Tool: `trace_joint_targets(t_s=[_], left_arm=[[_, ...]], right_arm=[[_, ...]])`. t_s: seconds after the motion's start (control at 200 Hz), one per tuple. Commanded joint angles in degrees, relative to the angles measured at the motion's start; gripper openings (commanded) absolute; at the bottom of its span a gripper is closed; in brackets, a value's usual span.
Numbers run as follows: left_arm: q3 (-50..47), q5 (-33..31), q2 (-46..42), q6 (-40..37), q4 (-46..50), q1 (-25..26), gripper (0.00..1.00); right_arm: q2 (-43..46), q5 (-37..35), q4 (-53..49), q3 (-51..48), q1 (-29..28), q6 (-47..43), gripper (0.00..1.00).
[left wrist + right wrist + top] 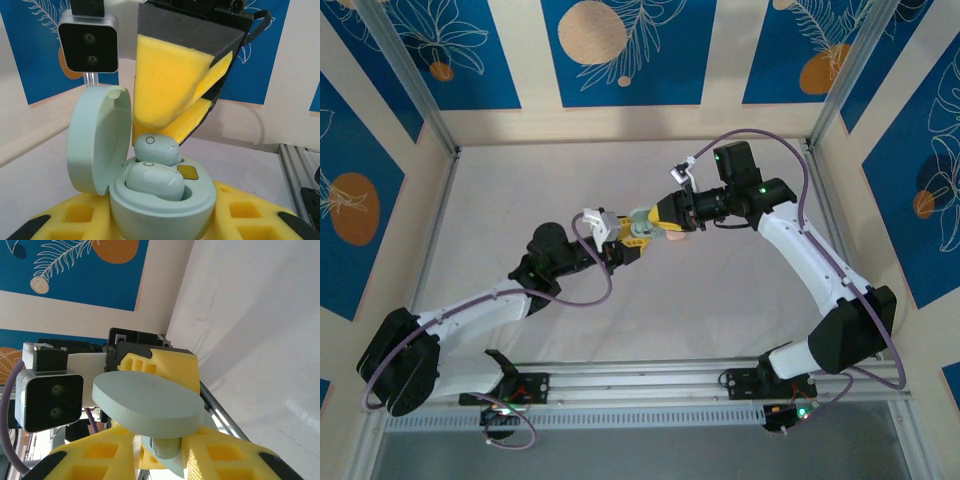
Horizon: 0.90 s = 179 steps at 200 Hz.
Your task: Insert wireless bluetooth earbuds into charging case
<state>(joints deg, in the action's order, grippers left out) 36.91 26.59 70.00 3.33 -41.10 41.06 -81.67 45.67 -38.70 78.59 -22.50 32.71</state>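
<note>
A mint charging case [160, 212] sits gripped between my left gripper's [161, 222] yellow fingers [250, 210], its lid [97, 140] swung open to the left. One mint earbud [152, 181] lies seated in the near well. A second earbud [157, 148] rests in the far well, riding a little high, with the right gripper's fingertips [172, 125] just over it. In the right wrist view that earbud [169, 447] stands between my right gripper's [161, 452] fingers, under the lid [145, 400]; the jaws are slightly parted, with a thin gap on the left side. From above, both grippers [632, 243] [667, 217] meet mid-table at the case [640, 217].
A small pinkish object [676, 238] lies on the table just under the right gripper. Metal frame posts and patterned walls ring the white table [720, 290]. A rail [640, 382] runs along the near edge by the arm bases.
</note>
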Motion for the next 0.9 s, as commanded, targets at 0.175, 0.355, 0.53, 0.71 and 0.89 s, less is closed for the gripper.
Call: trace_joint_targets(t_s=[0.175, 0.355, 0.53, 0.71, 0.89], left_arm=[[1.7, 0.2, -0.9, 0.5, -3.7, 0.7, 0.36], [1.4, -0.5, -1.7, -0.1, -3.0, 0.8, 0.36], [1.3, -0.6, -2.2, -0.8, -1.4, 0.8, 0.36], [1.6, 0.2, -2.3, -0.9, -0.4, 0.8, 0.36], [2.2, 0.9, -2.3, -0.6, 0.3, 0.9, 0.36]], right_arm=[[-0.3, -3.6, -5.8, 2.6, -0.4, -2.7, 0.31], [1.0, -4.1, -6.8, 3.6, 0.0, -3.2, 0.34], [4.5, -3.9, -2.5, 3.2, 1.5, -1.1, 0.39], [5.2, -10.4, 1.3, 2.8, 2.6, 3.1, 0.47], [0.6, -11.5, 1.0, 6.6, 2.1, 5.3, 0.51]])
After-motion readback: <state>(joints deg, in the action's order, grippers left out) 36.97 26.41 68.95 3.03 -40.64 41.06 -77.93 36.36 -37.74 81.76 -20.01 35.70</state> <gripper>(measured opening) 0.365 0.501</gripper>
